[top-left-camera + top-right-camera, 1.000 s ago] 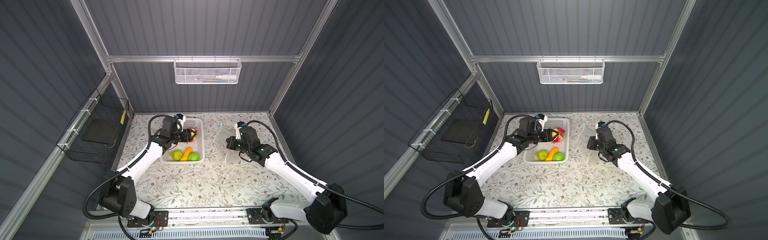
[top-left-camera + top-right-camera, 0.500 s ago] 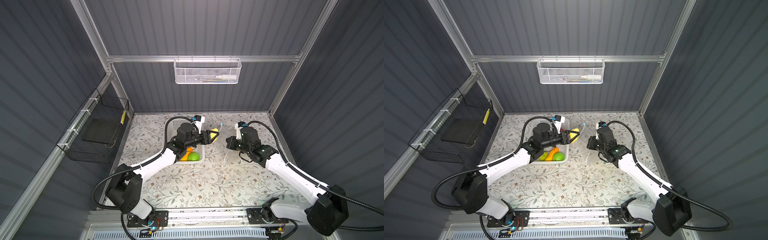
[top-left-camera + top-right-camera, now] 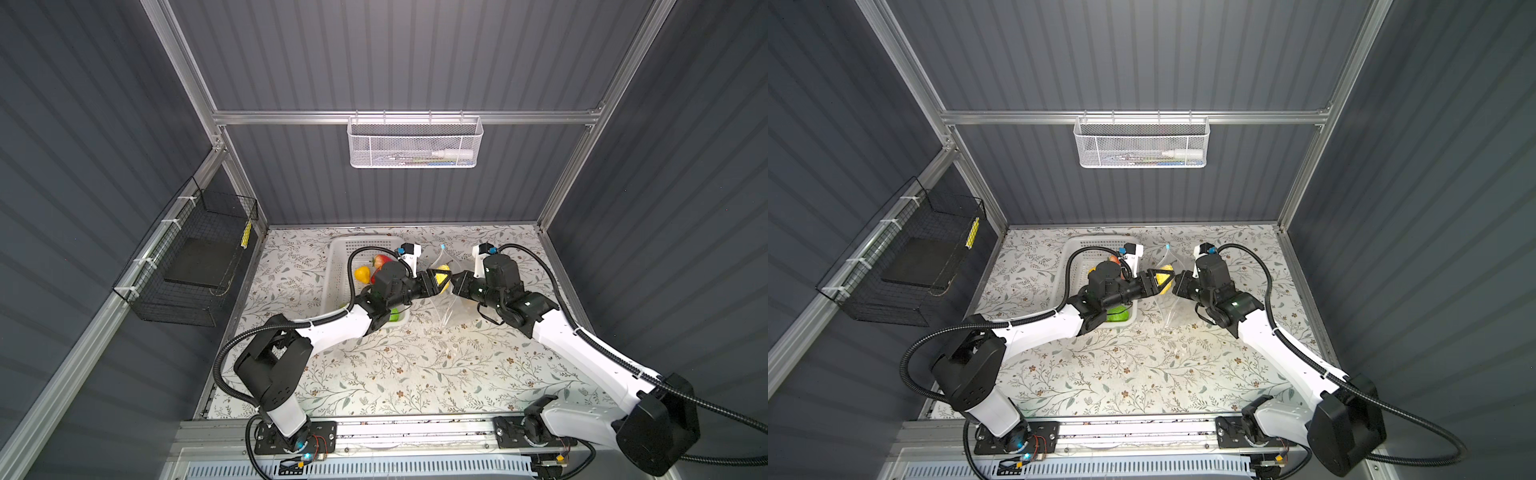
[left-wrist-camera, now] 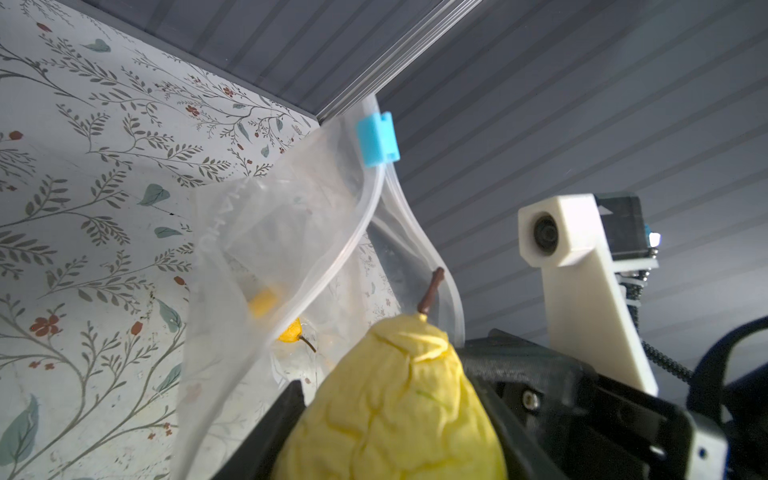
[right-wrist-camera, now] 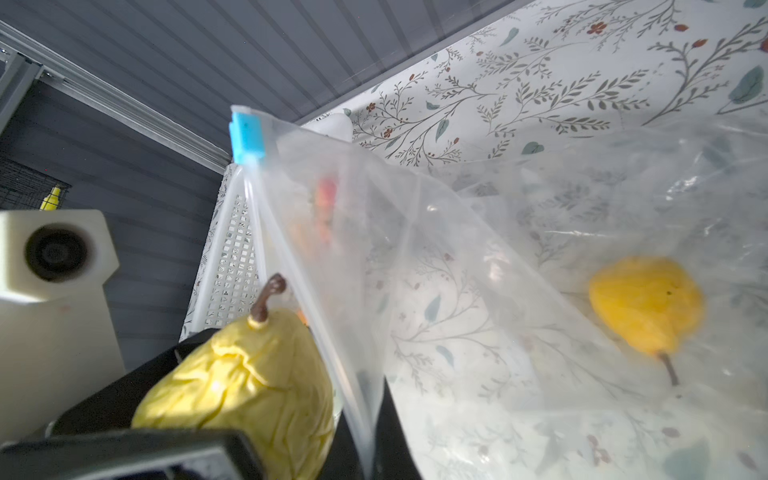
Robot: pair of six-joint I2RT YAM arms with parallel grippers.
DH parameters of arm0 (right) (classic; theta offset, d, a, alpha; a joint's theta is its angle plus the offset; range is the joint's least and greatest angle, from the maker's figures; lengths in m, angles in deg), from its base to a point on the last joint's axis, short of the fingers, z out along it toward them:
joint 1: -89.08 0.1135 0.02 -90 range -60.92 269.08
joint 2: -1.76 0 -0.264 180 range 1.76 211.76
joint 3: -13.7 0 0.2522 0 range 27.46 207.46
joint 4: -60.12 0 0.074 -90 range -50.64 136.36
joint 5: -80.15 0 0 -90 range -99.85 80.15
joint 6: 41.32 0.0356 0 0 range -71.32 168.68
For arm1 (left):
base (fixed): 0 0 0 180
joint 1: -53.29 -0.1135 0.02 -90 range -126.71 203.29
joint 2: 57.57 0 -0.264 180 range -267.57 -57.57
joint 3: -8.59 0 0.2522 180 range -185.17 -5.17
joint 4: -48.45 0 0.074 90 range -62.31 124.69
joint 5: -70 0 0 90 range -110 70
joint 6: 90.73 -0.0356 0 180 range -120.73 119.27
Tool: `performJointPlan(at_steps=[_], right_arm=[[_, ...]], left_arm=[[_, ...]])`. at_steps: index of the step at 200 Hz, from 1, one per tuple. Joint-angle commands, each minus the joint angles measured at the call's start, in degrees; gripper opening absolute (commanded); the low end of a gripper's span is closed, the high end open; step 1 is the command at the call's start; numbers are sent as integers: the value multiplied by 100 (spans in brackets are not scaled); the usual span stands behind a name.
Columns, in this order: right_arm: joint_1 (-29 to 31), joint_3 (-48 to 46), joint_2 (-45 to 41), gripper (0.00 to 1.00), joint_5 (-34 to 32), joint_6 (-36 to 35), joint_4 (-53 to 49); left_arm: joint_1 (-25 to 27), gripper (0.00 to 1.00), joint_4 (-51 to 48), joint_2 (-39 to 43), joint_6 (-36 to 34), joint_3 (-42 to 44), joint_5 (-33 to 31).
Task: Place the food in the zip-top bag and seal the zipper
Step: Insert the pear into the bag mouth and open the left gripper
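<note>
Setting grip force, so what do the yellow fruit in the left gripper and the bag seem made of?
Yellow fruit: probably soft foam or rubber, matte; its skin is creased. Bag: thin clear plastic film, glossy, wrinkled and see-through.

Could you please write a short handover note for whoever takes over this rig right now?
Left claw: shut on a yellow pear, held at the open mouth of the zip-top bag.
Right claw: shut on the bag's mouth edge, holding it up.
Done: one yellow fruit lies inside the bag.
Left: drop the pear in, move over the food in the white basket (yellow, red and green pieces visible), then run the blue slider along the zipper.
</note>
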Motion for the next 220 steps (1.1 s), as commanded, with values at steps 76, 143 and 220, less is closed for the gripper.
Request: performJointPlan(at_steps=[76,143,220], right_arm=[[-2,-130,-211,0,322,163,298],[4,-111,-24,0,432,128,280],[-12,-59,-45,0,211,-76,75]], left_arm=[[189,61,-2239,-501,-579,-989,-928],[239,72,-2966,-685,-794,-1496,-904],[238,85,-3122,-373,-1006,-1487,-904]])
